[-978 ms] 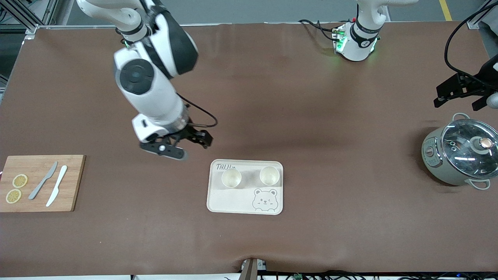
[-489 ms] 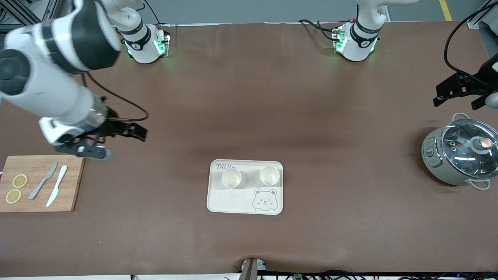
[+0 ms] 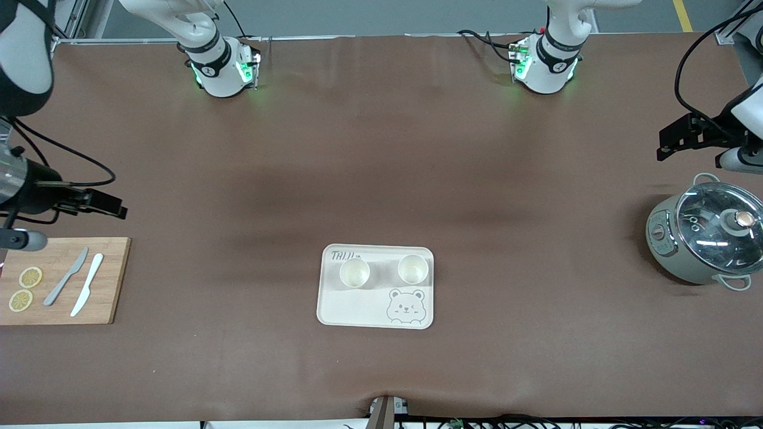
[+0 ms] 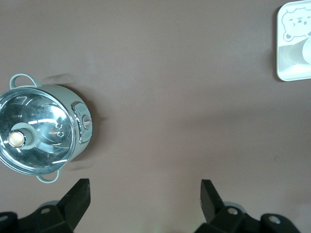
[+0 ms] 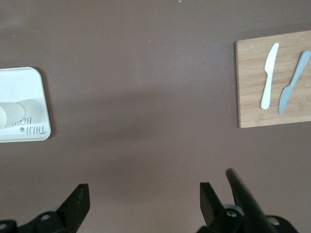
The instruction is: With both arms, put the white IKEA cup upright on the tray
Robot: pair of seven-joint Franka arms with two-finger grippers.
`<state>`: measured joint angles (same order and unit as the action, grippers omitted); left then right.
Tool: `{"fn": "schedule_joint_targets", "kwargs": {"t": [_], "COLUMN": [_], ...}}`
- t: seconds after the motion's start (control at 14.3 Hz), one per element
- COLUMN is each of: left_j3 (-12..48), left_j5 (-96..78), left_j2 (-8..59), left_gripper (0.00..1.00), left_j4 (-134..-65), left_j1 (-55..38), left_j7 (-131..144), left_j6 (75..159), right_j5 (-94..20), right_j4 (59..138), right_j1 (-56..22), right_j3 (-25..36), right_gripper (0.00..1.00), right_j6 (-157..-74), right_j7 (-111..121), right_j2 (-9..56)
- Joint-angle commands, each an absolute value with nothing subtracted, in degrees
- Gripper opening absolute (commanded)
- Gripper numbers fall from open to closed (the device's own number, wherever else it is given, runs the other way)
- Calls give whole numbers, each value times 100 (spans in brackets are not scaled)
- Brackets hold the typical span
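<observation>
The cream-white tray (image 3: 375, 310) with a bear drawing lies on the brown table. Two white cups stand upright on it, one by the lettering (image 3: 354, 272) and one above the bear (image 3: 413, 269). My right gripper (image 3: 110, 205) hangs open and empty over the table by the cutting board, well away from the tray; its wrist view shows the spread fingers (image 5: 80, 194), the tray's corner (image 5: 29, 87) and a cup (image 5: 9, 115). My left gripper (image 3: 670, 143) is open and empty over the table by the pot; its wrist view shows the tray's edge (image 4: 284, 58).
A wooden cutting board (image 3: 110, 280) with two knives (image 3: 77, 283) and lemon slices (image 3: 30, 277) lies at the right arm's end. A grey pot with a glass lid (image 3: 706, 238) stands at the left arm's end, also in the left wrist view (image 4: 43, 128).
My right arm has swung away from beside the tray toward the cutting board end of the table. My left gripper has shifted slightly. The cups and tray have not moved.
</observation>
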<state>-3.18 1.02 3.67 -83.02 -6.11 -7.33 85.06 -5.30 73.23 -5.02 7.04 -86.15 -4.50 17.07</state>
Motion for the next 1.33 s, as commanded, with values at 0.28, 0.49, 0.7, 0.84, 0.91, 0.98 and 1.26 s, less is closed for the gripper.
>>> {"fn": "schedule_joint_targets", "kwargs": {"t": [0.28, 0.49, 0.7, 0.84, 0.91, 0.98, 1.26], "left_j3": [-325, -316, -316, -316, -325, -325, -325], "left_j5": [220, 211, 202, 202, 193, 185, 176], "left_j2": [378, 378, 378, 378, 378, 378, 378], "left_gripper": [100, 100, 100, 100, 100, 100, 100], "left_j4": [-8227, -8227, -8227, -8227, -8227, -8227, -8227], "left_j1": [-624, -624, -615, -615, -615, -615, -615], "left_j7": [-853, -853, -853, -835, -835, -835, -826], "left_j6": [8394, 8394, 8394, 8394, 8394, 8394, 8394], "right_j5": [-123, -97, -132, -115, -149, -149, -158], "right_j4": [7242, 7260, 7260, 7260, 7260, 7260, 7260], "right_j1": [-229, -220, -106, -35, -18, 0, 0], "right_j3": [589, 589, 589, 580, 589, 589, 580], "right_gripper": [100, 100, 100, 100, 100, 100, 100], "right_j6": [-8947, -9035, -9035, -9035, -9035, -9035, -9035], "right_j7": [-220, -220, -202, 86, 140, 141, 158], "right_j2": [1925, 1951, 1960, 1951, 1951, 1951, 1960]}}
